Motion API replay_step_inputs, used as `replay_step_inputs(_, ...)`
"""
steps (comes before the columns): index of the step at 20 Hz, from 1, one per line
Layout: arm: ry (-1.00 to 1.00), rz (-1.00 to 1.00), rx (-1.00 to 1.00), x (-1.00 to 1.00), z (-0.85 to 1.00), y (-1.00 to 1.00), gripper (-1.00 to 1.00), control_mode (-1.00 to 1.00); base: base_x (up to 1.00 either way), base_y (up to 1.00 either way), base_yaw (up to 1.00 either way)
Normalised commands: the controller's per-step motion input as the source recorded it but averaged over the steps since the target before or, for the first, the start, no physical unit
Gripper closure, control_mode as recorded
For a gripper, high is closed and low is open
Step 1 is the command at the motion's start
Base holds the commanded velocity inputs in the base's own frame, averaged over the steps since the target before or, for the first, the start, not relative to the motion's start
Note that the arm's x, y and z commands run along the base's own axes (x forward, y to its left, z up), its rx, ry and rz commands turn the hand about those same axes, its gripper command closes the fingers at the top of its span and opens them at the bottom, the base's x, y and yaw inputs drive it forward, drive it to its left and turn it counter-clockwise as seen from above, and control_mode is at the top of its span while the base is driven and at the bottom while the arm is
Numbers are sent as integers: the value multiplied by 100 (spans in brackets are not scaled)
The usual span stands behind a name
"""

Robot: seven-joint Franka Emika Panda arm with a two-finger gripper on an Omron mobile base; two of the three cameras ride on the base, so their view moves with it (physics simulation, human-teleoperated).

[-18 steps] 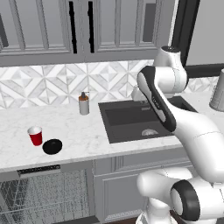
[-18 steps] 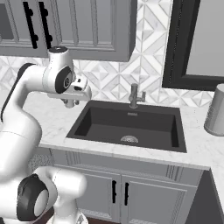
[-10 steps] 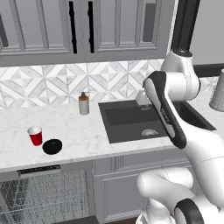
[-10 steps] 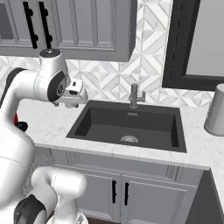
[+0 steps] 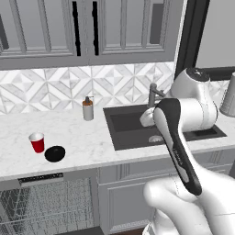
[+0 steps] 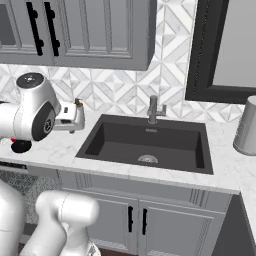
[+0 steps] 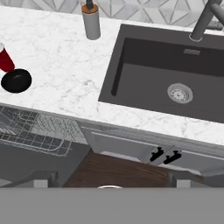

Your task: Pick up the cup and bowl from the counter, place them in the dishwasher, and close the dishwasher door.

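Observation:
The red cup (image 5: 36, 142) stands upright on the white marble counter (image 5: 82, 142), and the black bowl (image 5: 55, 153) lies just to its right near the front edge. In the hand view the cup (image 7: 5, 59) and the bowl (image 7: 16, 81) sit at the far left. My gripper (image 7: 111, 179) is open with nothing between its fingertips. It hovers high over the left edge of the sink, well right of both dishes. It also shows in the base views, as gripper (image 5: 147, 118) and gripper (image 6: 75, 116). The dishwasher (image 5: 41, 206) is open below the dishes, wire rack (image 7: 35, 131) showing. Its door (image 7: 35, 162) is dropped down.
A white soap dispenser (image 5: 87, 109) with a brown top stands at the back of the counter. The dark sink (image 5: 156, 131) with its faucet (image 6: 154, 109) lies to the right. A grey canister (image 6: 246, 126) stands at the far right. Wall cabinets hang above.
The arm's elbow has swung right and forward, and the hand has dropped a little by the sink's left edge. Cup and bowl have not moved.

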Motion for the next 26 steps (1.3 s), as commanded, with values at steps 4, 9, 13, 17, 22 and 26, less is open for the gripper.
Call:
replay_step_inputs(4,0,2,-3,-38,0,13,-100,-100,0,0,0)
replay_step_inputs(9,0,0,0,-22,0,4,-100,100,0,1,0)
replay_step_inputs(13,0,0,0,0,0,0,-100,100,9,-5,9)
replay_step_inputs(17,0,0,0,0,0,0,-100,100,4,-39,34)
replay_step_inputs(22,0,0,0,0,0,0,-100,100,24,-24,32)
replay_step_inputs(26,0,0,0,0,0,0,-100,100,1,-69,68)
